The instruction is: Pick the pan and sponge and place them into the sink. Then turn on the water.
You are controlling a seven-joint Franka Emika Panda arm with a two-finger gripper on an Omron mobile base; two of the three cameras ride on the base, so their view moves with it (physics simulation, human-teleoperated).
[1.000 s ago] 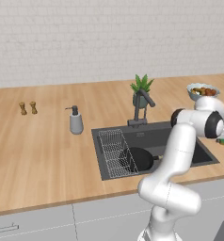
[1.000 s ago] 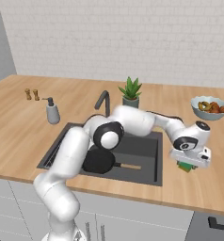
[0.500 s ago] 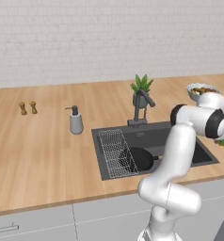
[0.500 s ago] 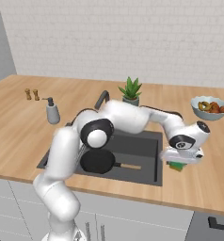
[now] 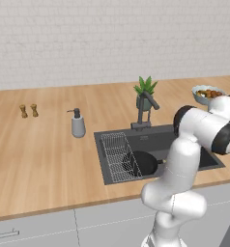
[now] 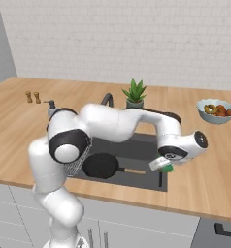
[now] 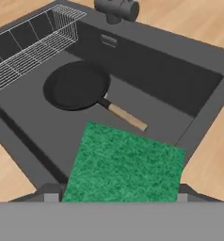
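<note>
White arm's claw (image 6: 164, 166) clamped on small green rectangular sponge (image 7: 124, 165), held above right rim of dark grey recessed sink (image 7: 189, 70), round black wooden-handled frying pan (image 7: 77, 85) lying inside basin beside wire rack (image 7: 31, 40)

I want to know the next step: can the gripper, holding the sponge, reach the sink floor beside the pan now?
Probably yes: the gripper holds the sponge above the sink rim, with bare floor beside the pan.

Soap pump (image 5: 78, 124), shakers (image 5: 28, 110) (two), potted plant (image 5: 145, 94), fruit bowl (image 6: 214, 110) on counter (image 5: 39, 154).
</note>
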